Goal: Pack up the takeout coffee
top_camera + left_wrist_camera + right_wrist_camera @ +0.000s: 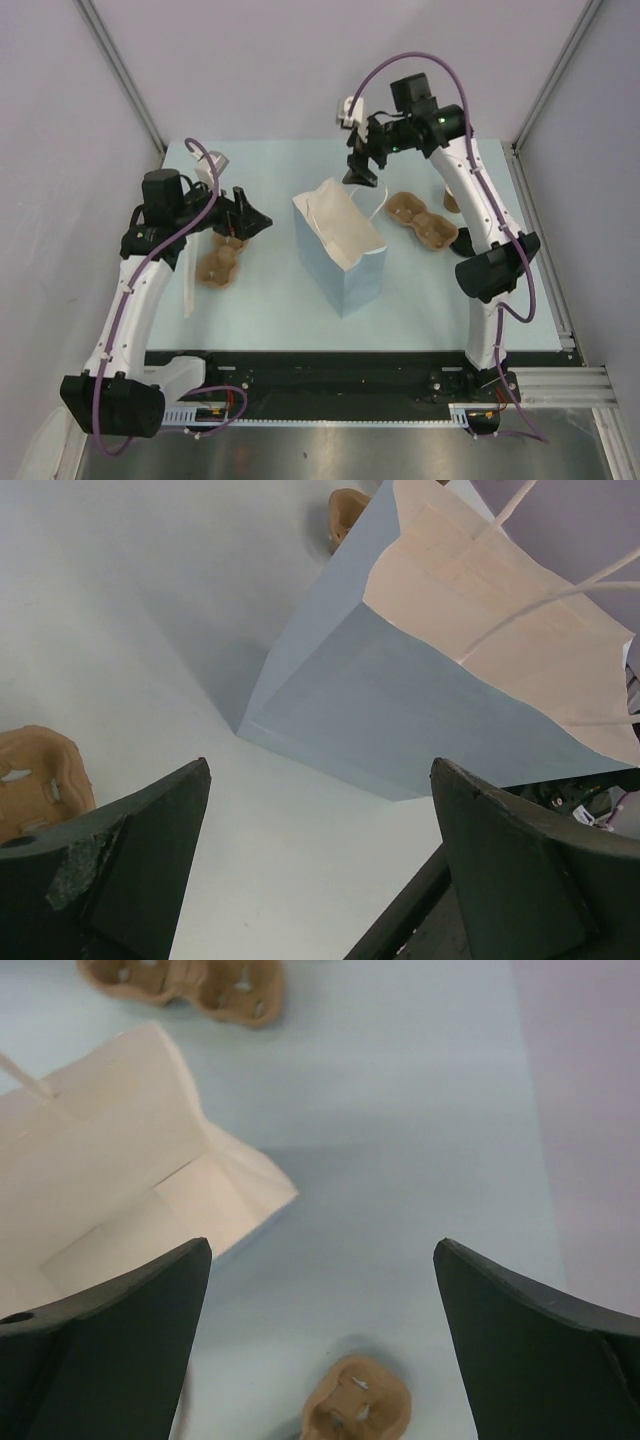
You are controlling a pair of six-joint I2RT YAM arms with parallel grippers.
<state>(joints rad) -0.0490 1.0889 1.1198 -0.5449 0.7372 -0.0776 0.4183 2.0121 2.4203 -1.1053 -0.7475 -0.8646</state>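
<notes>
Left hand (320,770) is spread wide and empty, just left of the tall light-blue paper bag with white handles (345,250), fingers pointing at the bag's side wall (400,720). The brown moulded-pulp two-cup carrier (218,262) lies on the tabletop (270,320) below that hand, left of the bag.

Right hand (362,170) is also spread wide and empty, up above the bag's far edge. Its wrist view looks down into the bag's cream interior (110,1160). A second brown pulp carrier (425,222) lies just right of the bag, near its far end.

The bag stands upright mid-tabletop, mouth open.

The small tan kraft-paper coffee cup with black lid can't be located, no view shows it clearly. The part of the bag interior that's visible shows no contents.
</notes>
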